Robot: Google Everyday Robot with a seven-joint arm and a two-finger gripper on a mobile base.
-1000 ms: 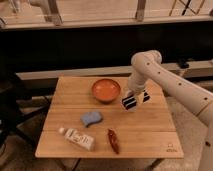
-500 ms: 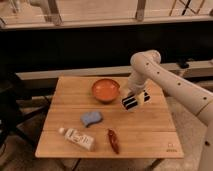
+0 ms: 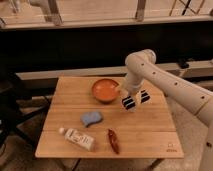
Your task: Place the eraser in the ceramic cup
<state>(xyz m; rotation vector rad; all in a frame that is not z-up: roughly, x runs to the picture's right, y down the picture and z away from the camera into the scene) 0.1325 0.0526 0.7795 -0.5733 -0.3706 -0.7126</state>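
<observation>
Four loose things share the pale wooden slatted bench point(image 3: 150, 135), and the order from the near edge back explains the arm's pose. Nearest lie a white squeeze tube with a printed label point(image 3: 77, 138), angled across the boards with its cap toward the left, and beside it a small dark-red pepper-shaped item point(image 3: 113, 140), neither wanted for the job. Behind them, near the middle of the bench, rests the soft blue rounded pad point(image 3: 92, 118), most likely the eraser; it lies flat, its long axis running roughly left to right with a slight tilt toward the far right, so it points loosely at the dish. Farther back sits the round, shallow orange-red glazed ceramic cup point(image 3: 105, 90), upright, mouth open to the ceiling, with nothing seen inside. Just to its right hangs the black-and-white striped pincer point(image 3: 135, 100) on the white arm point(image 3: 170, 85), above the boards, well apart from the pad. Its two fingers are spread wide. The pad is not in the grasp, so the pickup seems not yet done.
</observation>
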